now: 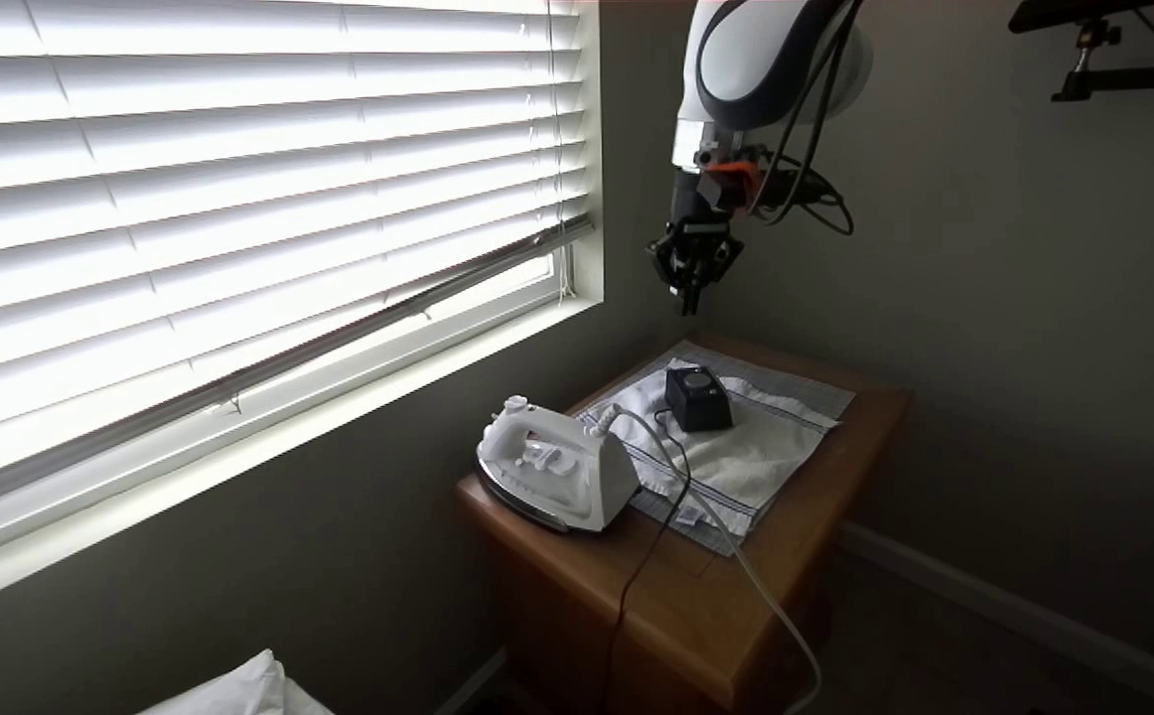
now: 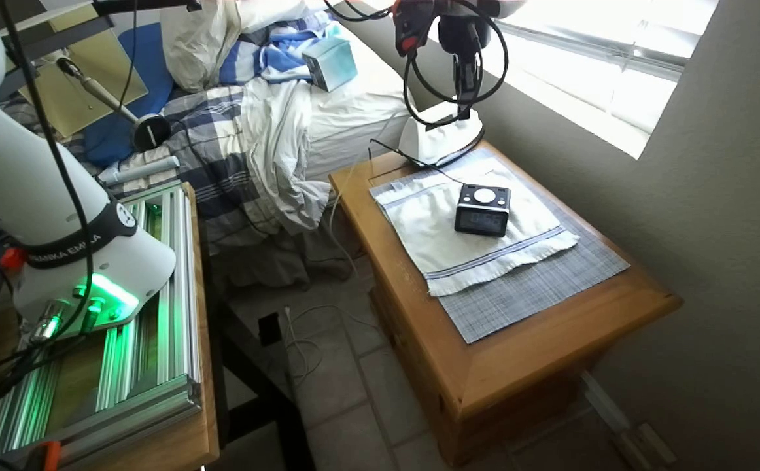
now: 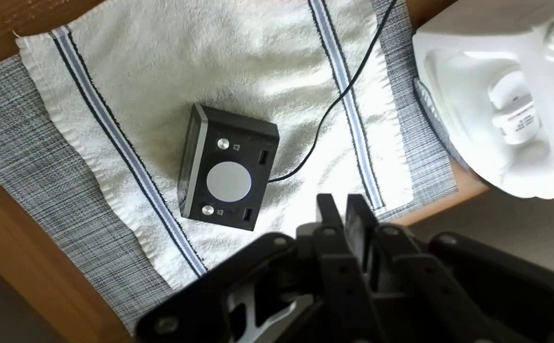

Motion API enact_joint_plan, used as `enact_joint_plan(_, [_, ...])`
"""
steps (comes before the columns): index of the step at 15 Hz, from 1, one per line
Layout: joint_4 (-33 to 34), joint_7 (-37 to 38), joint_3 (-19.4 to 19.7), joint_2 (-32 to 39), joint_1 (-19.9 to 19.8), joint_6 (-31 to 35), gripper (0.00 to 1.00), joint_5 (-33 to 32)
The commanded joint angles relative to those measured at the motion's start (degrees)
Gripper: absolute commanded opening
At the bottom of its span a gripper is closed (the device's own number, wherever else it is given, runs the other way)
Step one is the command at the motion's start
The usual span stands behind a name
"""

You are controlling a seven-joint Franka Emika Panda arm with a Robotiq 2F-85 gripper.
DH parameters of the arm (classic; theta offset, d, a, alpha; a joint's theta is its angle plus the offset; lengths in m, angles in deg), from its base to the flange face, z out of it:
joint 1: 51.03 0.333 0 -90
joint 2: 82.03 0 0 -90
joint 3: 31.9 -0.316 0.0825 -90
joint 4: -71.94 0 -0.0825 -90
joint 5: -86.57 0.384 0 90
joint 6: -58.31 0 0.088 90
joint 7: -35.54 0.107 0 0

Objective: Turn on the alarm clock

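The alarm clock (image 3: pixel 243 138) is a small dark box with a bluish-grey round button (image 3: pixel 229 181), two small silver buttons and two slots on top. It also shows in both exterior views (image 1: pixel 700 409) (image 2: pixel 483 222), upright on a white towel (image 2: pixel 419 229). Its front screen carries faint digits in an exterior view. My gripper (image 3: pixel 341 202) points down, well above the nightstand and apart from the clock; it also shows in an exterior view (image 1: pixel 690 306). In the wrist view its fingertips lie lower right of the clock. A narrow gap separates the fingers, with nothing between them.
A white iron (image 1: pixel 557 462) with a pale cord stands beside the clock; it also shows in the wrist view (image 3: pixel 472 95). A thin black cord (image 3: pixel 322 121) runs from the clock. A grey mat (image 2: pixel 517 294) lies on the wooden nightstand (image 2: pixel 550 347), near the wall and window blinds (image 1: pixel 239 199).
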Motion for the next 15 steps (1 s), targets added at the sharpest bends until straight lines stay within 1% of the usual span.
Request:
enact_joint_plan(1, [5.7, 2.6, 1.4, 5.4, -0.4, -1.1, 0.00, -0.1])
enact_joint_plan(6, [9.5, 4.3, 2.8, 11.2, -1.4, -2.3, 0.00, 0.6])
enact_joint_plan(7, [6.2, 2.7, 2.6, 8.1, -1.1, -0.7, 0.00, 0.0])
enact_joint_plan(9, [6.6, 2.7, 2.7, 9.1, -1.2, -0.7, 0.01, 0.0])
enact_joint_plan(15, [6.6, 2.7, 2.7, 8.8, -1.0, -0.7, 0.00, 0.0])
